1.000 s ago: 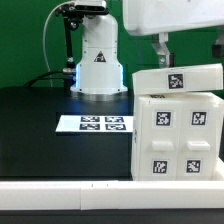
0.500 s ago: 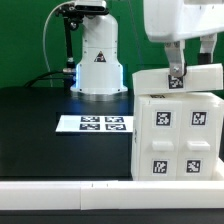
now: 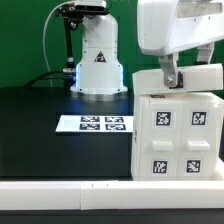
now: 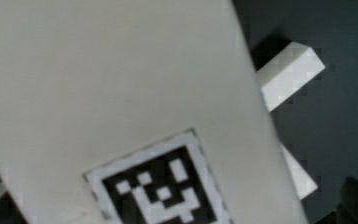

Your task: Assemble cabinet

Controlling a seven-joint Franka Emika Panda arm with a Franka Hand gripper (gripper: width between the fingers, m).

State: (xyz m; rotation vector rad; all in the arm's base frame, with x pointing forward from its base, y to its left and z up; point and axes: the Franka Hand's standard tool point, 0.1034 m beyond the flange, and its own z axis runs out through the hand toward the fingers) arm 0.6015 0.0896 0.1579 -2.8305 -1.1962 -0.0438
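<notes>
Hovering tool (image 3: 172,78) over cabinet (image 3: 178,135).

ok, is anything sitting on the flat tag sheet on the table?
No. In the exterior view the marker board lies bare on the dark table, with the cabinet standing beside it, apart.

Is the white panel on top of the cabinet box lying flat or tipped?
Tipped slightly: in the exterior view the white panel slopes, its right end higher, above the cabinet box.

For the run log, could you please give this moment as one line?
gripper: at top panel, grip unclear | cabinet: upright on table | marker board: flat, untouched
</notes>
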